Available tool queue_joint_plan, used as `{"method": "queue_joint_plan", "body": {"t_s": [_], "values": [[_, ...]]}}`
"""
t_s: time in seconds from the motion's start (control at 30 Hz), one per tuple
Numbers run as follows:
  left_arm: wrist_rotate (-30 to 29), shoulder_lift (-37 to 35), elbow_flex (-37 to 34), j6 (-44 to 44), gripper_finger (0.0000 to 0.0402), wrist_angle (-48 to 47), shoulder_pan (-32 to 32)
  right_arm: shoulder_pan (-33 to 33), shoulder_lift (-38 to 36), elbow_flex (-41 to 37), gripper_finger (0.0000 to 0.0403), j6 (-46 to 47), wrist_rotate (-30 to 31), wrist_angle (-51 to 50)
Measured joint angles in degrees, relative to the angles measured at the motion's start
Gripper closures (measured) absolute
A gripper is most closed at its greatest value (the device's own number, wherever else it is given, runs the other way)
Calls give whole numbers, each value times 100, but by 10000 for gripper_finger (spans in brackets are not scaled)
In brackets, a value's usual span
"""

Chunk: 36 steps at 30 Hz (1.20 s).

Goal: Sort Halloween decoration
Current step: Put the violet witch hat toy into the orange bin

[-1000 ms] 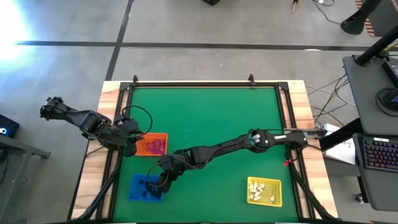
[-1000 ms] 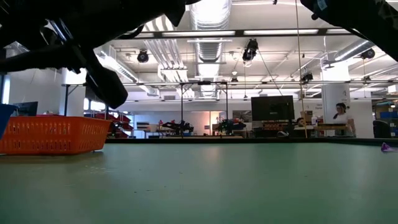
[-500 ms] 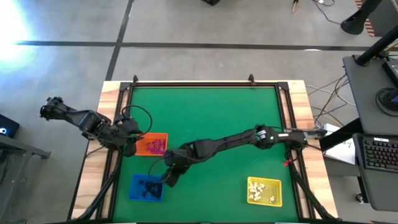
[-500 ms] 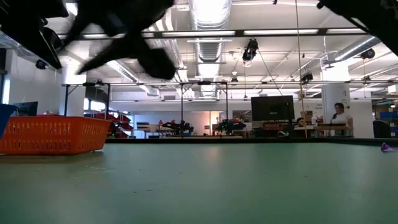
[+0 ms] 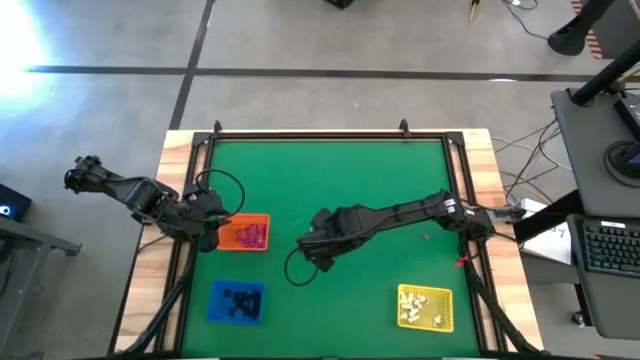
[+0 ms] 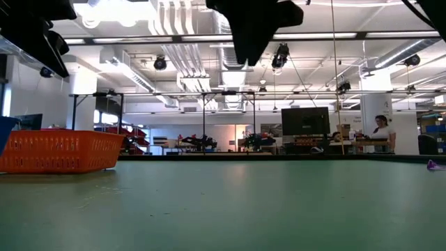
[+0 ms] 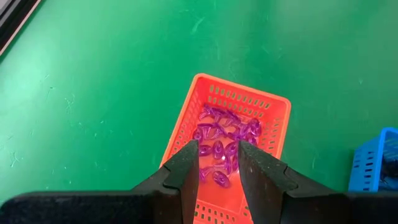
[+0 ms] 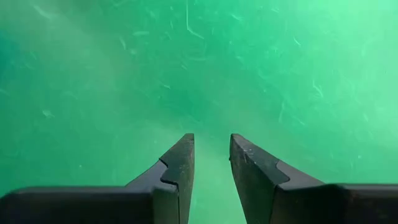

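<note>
Three small trays stand on the green mat. The orange tray (image 5: 245, 233) holds several pinkish-purple trinkets (image 7: 224, 134), the blue tray (image 5: 237, 302) holds black ones (image 5: 238, 298), and the yellow tray (image 5: 425, 307) holds white ones (image 5: 415, 305). My left gripper (image 7: 217, 146) hangs open above the orange tray's near end, with nothing between its fingers. My right gripper (image 8: 211, 140) is open and empty above bare mat near the table's middle (image 5: 320, 252), pointing steeply down. One small purple trinket (image 6: 433, 165) lies on the mat by itself.
A black frame (image 5: 330, 133) borders the mat. The right arm (image 5: 400, 215) stretches across the mat from the right edge. Bare mat lies between the trays and across the far half. A small red thing (image 5: 460, 262) sits by the right rail.
My right gripper has left the blue tray, rising and travelling toward the table's middle and right. It has tipped from a shallow slant to pointing almost straight down. The trays and the left arm have kept still.
</note>
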Motion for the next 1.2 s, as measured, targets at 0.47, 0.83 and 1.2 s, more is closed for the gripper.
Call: {"method": "queue_joint_plan", "body": {"t_s": [0.47, 0.83, 1.2], "values": [[0, -13, 0, 0, 307, -41, 0, 2, -329, -2271, 307, 540, -248, -19], [0, -37, 0, 72, 307, -46, 1, 28, -1784, -5197, 307, 1518, -627, 729], [0, -37, 0, -12, 307, -39, 2, 28, -3855, -7379, 308, 2158, -799, 1536]]}}
